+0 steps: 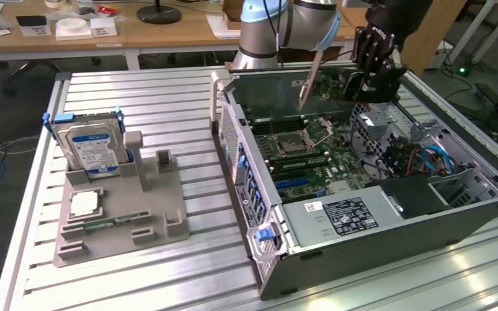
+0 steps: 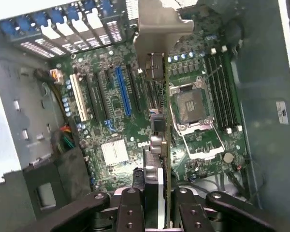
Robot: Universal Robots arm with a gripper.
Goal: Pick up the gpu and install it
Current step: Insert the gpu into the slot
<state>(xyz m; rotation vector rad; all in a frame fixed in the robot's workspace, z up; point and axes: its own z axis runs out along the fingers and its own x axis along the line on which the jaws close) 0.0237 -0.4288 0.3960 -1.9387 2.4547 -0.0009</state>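
The gpu (image 1: 366, 85), a dark card, hangs over the open computer case (image 1: 231, 129) with my gripper (image 1: 375, 61) shut on it. Its pale metal bracket strip (image 1: 308, 81) points down toward the motherboard (image 1: 305, 155) at the back of the case. In the wrist view the gpu (image 2: 160, 140) stands edge-on between my gripper's (image 2: 157, 205) fingers (image 2: 130, 212), bracket (image 2: 159, 29) at the far end. The card hovers above the board beside the blue slot (image 2: 122, 89), apart from it.
A CPU socket (image 2: 191, 108) and memory slots (image 2: 222, 92) lie next to the card's line. A power supply (image 1: 340, 217) fills the case's near end. On the exterior view's left, a grey fixture (image 1: 158, 220) holds a blue-labelled hard drive (image 1: 93, 146) and a memory stick (image 1: 102, 223).
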